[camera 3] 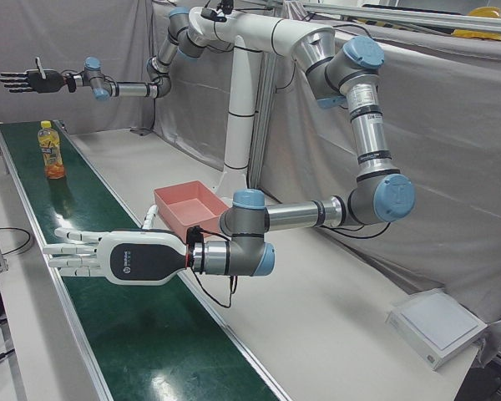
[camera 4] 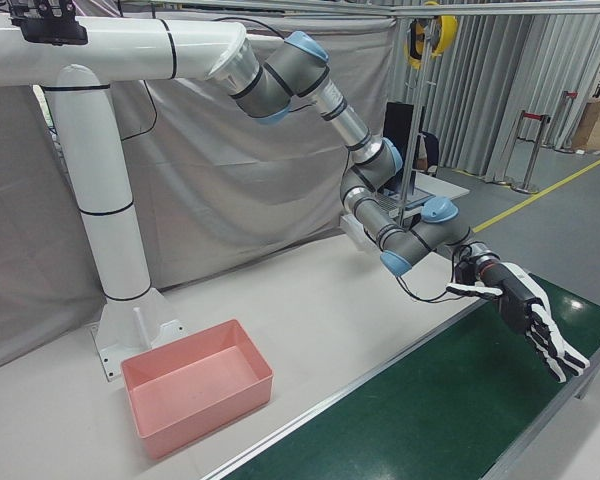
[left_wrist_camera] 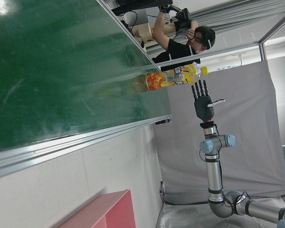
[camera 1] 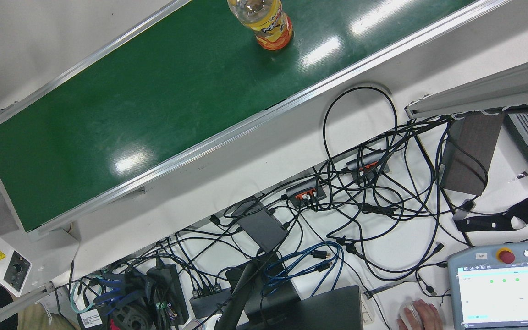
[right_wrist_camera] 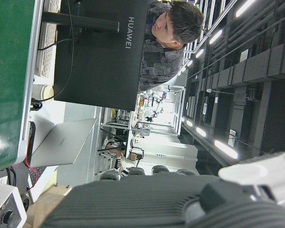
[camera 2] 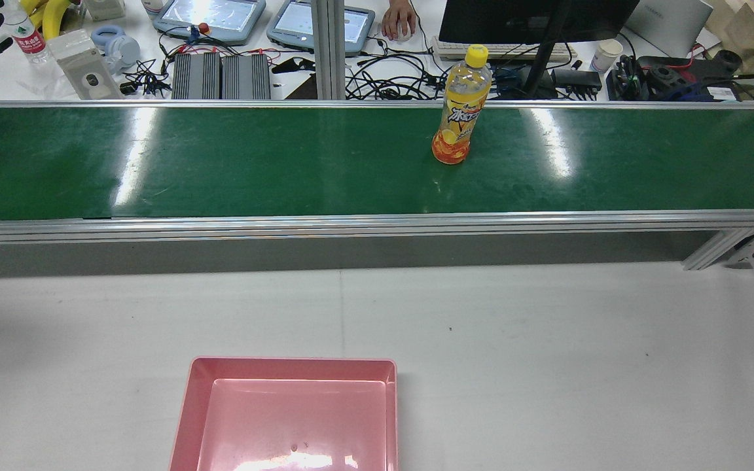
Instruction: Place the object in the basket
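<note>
Green conveyor belt (camera 2: pixel 220 163) spans the station from side to side, bordered by aluminium rails, with a white table (camera 2: pixel 547 366) on the robot's side and a desk of cables, tablets and a monitor on the far side. 1 orange drink bottle (camera 2: pixel 461 108) with a yellow cap stands upright on the belt, right of centre in the rear view and toward the belt's far rail. It is free of both hands. The pink basket (camera 2: pixel 292 361) rests on the white table near the lower edge of the rear view, left of centre and well apart from the bottle. In the left-front view the left hand (camera 3: pixel 108 259), white-backed, is held roughly level over the belt with its fingers straight and spread, holding nothing. The right-front view shows the same hand from its dark palm side, fingers likewise extended. The right hand (camera 3: pixel 29 81), dark in colour, is raised above the belt beyond the bottle and higher than its cap. Its fingers are extended and apart, and it also holds nothing. The 2 hands are well apart, with the bottle between them along the belt. A person's hand (camera 2: pixel 398 19) rests on a mouse at the desk.
</note>
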